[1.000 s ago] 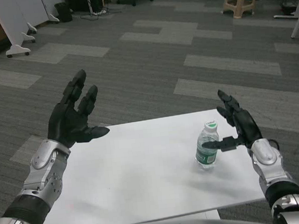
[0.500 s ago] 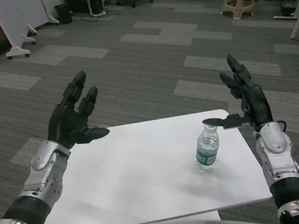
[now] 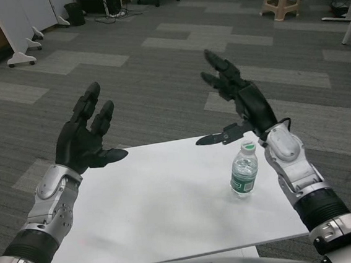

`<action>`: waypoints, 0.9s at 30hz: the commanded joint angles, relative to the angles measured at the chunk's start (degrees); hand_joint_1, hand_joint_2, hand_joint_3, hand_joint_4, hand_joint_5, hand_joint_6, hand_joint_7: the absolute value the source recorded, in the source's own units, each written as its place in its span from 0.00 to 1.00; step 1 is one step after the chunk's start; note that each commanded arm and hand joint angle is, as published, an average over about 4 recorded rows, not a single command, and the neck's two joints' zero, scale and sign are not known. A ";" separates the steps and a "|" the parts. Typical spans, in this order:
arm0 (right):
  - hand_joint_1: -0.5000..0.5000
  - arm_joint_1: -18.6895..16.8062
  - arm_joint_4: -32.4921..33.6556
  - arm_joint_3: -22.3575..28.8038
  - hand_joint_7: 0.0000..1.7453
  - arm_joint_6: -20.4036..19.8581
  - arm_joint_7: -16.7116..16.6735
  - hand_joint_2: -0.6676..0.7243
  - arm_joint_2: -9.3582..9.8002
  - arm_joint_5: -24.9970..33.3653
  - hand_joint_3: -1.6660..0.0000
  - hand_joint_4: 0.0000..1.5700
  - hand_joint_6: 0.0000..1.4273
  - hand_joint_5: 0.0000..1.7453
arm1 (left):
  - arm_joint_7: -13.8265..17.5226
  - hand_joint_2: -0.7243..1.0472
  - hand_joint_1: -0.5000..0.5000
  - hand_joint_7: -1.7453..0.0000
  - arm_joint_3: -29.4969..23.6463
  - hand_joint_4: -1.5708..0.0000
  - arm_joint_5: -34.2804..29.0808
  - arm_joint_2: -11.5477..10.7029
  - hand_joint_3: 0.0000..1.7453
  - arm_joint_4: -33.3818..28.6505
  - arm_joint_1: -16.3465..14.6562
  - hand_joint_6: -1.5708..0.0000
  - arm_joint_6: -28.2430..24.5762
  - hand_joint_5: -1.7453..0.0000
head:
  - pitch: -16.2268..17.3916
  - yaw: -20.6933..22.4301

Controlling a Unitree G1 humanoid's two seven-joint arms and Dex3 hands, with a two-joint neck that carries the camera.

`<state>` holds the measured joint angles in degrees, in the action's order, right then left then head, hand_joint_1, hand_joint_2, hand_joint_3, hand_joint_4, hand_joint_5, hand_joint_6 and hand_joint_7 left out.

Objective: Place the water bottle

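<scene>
The bottle [image 3: 244, 169] stands upright on the table [image 3: 157, 201], seemingly placed. Right hand [image 3: 241, 100] hovers above it, spread and empty; left hand [image 3: 86, 137] waits well left, fingers wide. Next, likely just retreat.

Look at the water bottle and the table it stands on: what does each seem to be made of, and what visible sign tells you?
Water bottle: probably clear thin plastic, since the body is see-through, with a green label band and a pale cap.
Table: a smooth white top with a soft sheen, likely laminate or painted board; the picture does not settle which.
</scene>
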<state>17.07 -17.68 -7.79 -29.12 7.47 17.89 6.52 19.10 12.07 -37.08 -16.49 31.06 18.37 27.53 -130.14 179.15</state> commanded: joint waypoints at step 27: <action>0.29 3.85 0.55 -1.92 0.00 2.40 2.66 0.32 1.44 0.77 0.86 0.00 0.00 0.00 | -0.21 0.60 0.00 1.00 -1.55 1.00 0.10 -0.27 0.05 0.31 1.42 1.00 0.24 1.00 | 0.46 0.60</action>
<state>20.06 -17.69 -10.64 -27.14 9.94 18.87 6.77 19.11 11.19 -37.06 -16.45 31.12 18.39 27.53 -129.70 179.73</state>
